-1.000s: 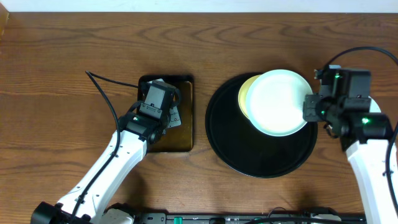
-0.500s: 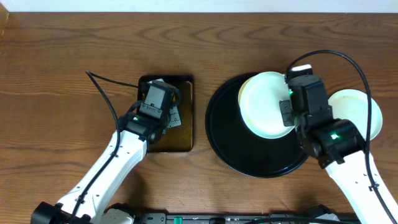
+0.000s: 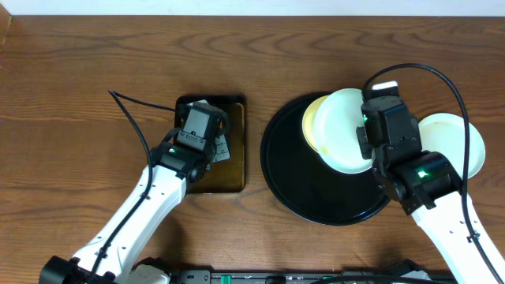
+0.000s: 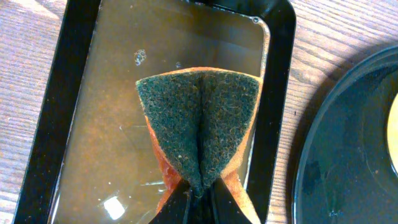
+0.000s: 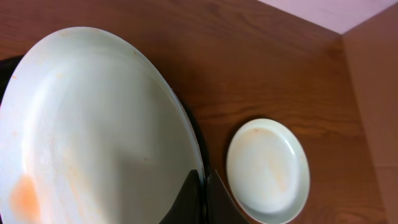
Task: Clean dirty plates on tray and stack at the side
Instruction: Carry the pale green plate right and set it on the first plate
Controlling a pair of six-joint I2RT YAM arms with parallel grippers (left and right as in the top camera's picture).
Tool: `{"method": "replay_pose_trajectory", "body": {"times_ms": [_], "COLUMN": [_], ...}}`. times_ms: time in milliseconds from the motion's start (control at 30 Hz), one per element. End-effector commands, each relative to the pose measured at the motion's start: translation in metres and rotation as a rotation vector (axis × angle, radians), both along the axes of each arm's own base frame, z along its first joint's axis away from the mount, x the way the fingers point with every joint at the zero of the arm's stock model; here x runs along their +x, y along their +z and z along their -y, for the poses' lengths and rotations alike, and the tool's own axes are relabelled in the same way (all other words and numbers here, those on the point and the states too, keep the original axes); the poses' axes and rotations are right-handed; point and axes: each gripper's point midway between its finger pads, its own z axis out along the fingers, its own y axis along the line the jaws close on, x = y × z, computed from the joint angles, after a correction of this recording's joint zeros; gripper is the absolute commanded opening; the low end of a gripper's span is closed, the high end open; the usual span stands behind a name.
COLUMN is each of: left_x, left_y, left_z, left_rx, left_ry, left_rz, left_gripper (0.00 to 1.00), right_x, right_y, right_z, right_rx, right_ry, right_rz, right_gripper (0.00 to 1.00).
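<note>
The right gripper [image 5: 202, 182] pinches the rim of a smeared mint plate [image 5: 93, 137], holding it above the yellow plate [image 3: 310, 122] on the black tray [image 3: 316, 197]. The left gripper [image 4: 198, 196] pinches the sponge [image 4: 199, 124] over the rectangular tray [image 4: 59, 93]. The mint plate lies to the left gripper's right.

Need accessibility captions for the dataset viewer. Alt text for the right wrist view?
The right tool pinches the rim of a pale mint-green plate with an orange smear; the plate fills the left of the view, with the black tray showing past its edge. A second mint-green plate, faintly smeared, lies flat on the wooden table to the right.
</note>
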Motion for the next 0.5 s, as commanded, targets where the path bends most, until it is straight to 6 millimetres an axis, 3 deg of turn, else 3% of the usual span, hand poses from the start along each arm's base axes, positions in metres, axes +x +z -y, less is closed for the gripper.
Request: {"method": "replay_pose_trajectory", "body": {"times_ms": [0,200,467], "left_x": [0.002,0.002,0.002], "left_y": [0.002,0.002,0.002], "left_z": [-0.004,-0.004,-0.004], "left_rx": [0.018,0.018,0.019], "left_ry": [0.001,0.001,0.001], "left_rz": [0.011,0.011,0.011], "left_gripper": [0.08,0.08,0.08], "right_x": [0.0,0.0,0.002], "right_y": [0.02,0.01,-0.018], "right_z": [0.021,0.054,0.125], "right_rx": [-0.008,0.095,0.154], "right_ry": [-0.16,-0.371,-0.701], "right_rz": [0.101,0.12,0.12], "right_gripper": [0.01,0.01,0.01]}}
